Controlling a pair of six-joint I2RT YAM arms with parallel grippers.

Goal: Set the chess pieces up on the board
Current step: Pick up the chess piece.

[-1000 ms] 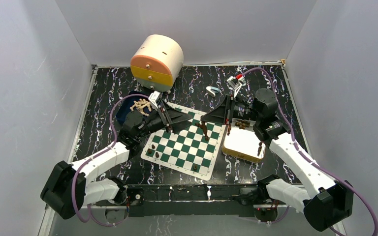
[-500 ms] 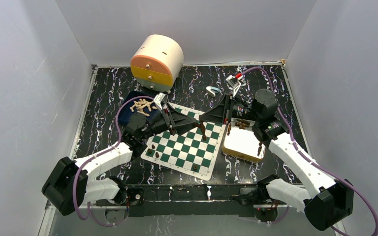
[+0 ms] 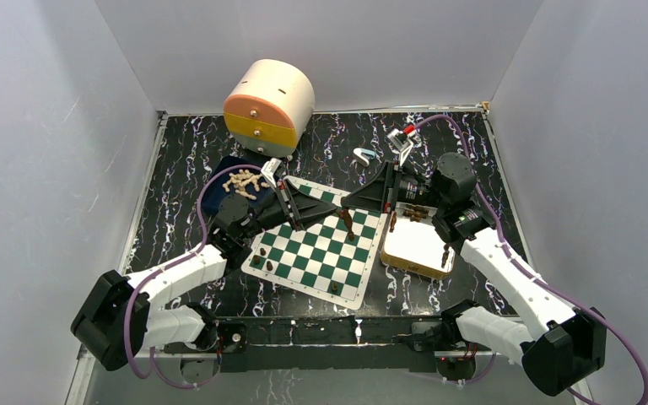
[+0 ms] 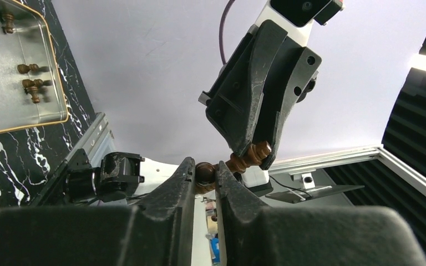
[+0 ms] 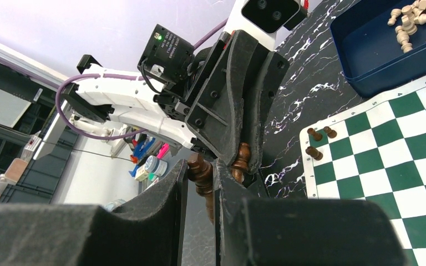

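Above the far part of the green-and-white board (image 3: 321,253) my two grippers meet tip to tip. Two dark brown chess pieces are held between them. My left gripper (image 4: 205,173) is shut on the round end of one. My right gripper (image 5: 201,173) is shut on the other piece (image 5: 202,172). In the top view the left gripper (image 3: 334,207) and right gripper (image 3: 346,205) almost touch, with the pieces (image 3: 348,221) just below them. A few dark pieces (image 5: 314,134) stand at the board's near-left corner.
A white tray (image 3: 418,245) with several dark pieces lies right of the board. A blue tray (image 3: 218,192) of pale pieces (image 3: 243,180) sits at its far left. A round pastel drawer box (image 3: 268,105) stands at the back. A small stapler lies behind the board.
My left gripper has moved right toward the right gripper and shut on the free end of one dark piece. The right gripper has kept still, holding the other piece.
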